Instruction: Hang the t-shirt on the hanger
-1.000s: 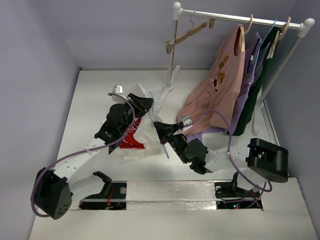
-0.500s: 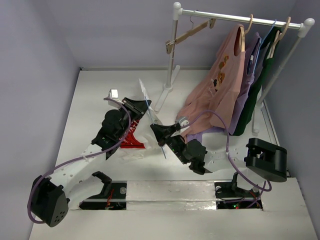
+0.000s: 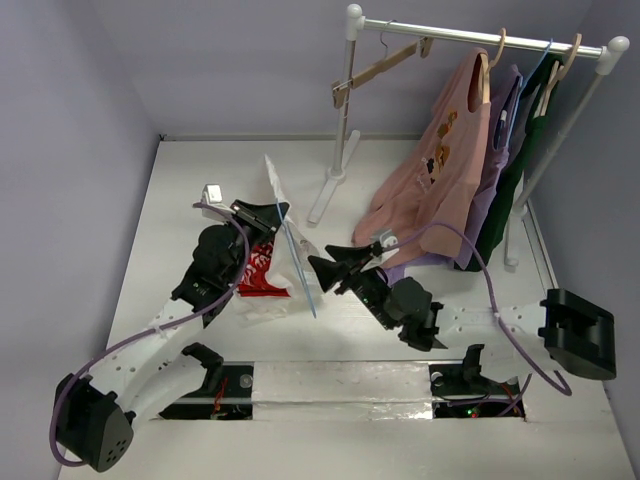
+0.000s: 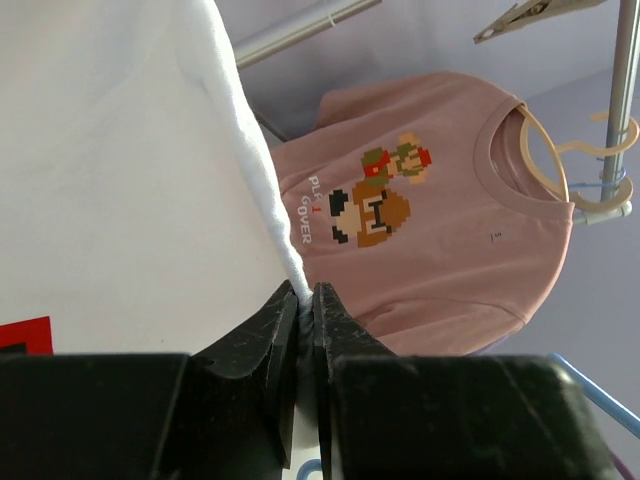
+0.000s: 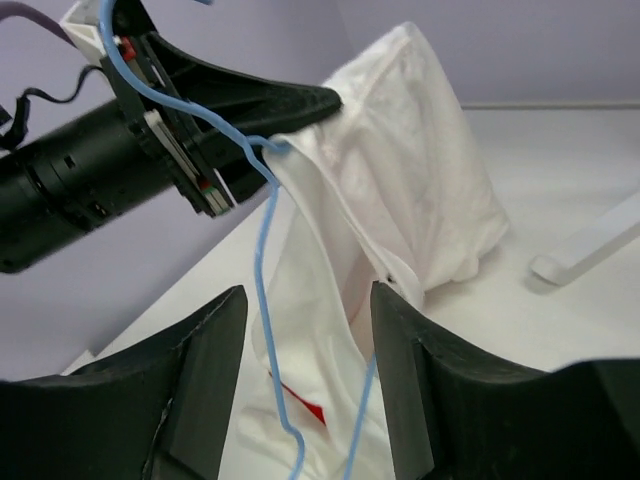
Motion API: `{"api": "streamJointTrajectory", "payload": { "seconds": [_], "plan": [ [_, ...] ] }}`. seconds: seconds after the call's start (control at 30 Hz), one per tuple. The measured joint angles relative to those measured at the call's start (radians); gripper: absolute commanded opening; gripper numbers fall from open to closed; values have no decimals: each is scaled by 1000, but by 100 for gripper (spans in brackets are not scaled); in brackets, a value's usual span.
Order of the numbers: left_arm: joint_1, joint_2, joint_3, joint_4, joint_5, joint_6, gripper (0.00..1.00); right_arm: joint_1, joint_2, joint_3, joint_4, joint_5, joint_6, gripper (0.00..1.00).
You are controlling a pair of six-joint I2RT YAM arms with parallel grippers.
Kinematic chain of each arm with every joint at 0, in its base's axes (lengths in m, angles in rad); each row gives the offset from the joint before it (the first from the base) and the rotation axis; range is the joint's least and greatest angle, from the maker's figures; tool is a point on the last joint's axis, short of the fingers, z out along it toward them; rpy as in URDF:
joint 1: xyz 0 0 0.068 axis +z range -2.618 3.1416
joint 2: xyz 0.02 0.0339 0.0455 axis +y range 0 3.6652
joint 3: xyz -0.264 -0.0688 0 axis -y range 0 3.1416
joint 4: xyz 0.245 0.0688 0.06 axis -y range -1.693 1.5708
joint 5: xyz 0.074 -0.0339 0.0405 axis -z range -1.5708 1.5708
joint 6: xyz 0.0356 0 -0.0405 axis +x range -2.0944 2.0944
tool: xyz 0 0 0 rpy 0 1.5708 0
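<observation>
The right gripper (image 5: 305,300) has its jaws spread wide and grips nothing. The thin wire of the hanger (image 5: 262,250) runs down between them. Just beyond these jaws the t-shirt (image 5: 420,150) rises from the desk (image 3: 190,200). The left gripper (image 4: 306,295) has its jaws closed on a fold of the white cloth, and the hanger wire passes close by their tips. Farther back, a pink shirt (image 4: 430,230) hangs on a rail (image 3: 480,37).

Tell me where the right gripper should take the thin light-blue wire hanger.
The hanger's long straight wire below the kink: it runs near-upright between the open right gripper's fingers, before the white t-shirt. Probably advance straight and close across it.
</observation>
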State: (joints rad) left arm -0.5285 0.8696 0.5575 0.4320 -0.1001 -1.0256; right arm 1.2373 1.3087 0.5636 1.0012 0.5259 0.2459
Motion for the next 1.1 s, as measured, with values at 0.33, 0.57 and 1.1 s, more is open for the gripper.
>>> {"api": "streamJointTrajectory", "payload": {
  "seconds": [0.33,0.57,1.1],
  "plan": [
    [27,-43,1,-18,15,-3,0,-87,-116,-105,-225,-72,121,29],
    [27,-43,14,-21,38,-5,0,-179,-3,-187,-223,-238,156,61],
    [27,-43,14,-16,52,-6,0,-237,234,-161,-41,-439,144,11]
  ]
}}
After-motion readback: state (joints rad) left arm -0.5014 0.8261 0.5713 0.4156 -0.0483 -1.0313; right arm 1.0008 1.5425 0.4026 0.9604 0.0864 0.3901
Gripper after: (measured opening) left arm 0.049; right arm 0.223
